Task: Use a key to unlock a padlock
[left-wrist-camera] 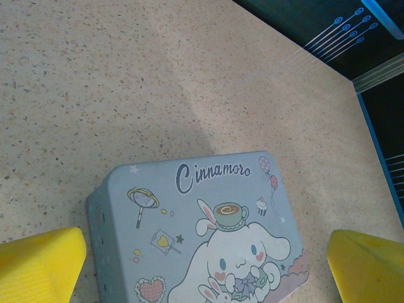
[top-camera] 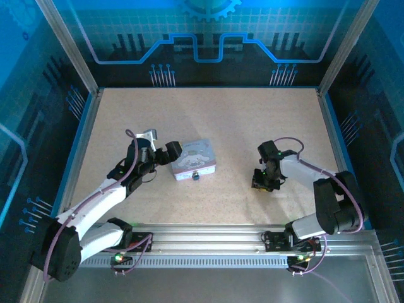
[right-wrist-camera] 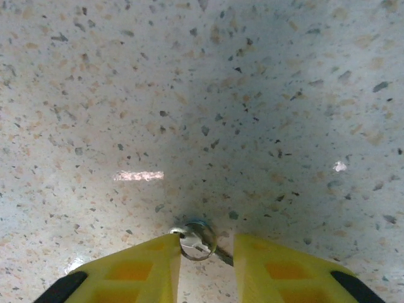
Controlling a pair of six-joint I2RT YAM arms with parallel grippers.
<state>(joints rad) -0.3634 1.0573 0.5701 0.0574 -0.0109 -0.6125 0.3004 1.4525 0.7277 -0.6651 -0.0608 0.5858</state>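
Note:
The key, a small silvery piece on a metal ring, lies on the speckled table between the yellow fingers of my right gripper. The left finger touches the ring and a narrow gap remains on the right side; the jaws stand open and close together. From above, the right gripper points straight down at the table, right of centre. The padlock is a tiny dark thing at the near edge of the pale blue cartoon tin. My left gripper is wide open, hovering over the tin, holding nothing.
The table is walled by blue panels and metal frame posts. A rail with both arm bases runs along the near edge. The left arm reaches diagonally towards the tin.

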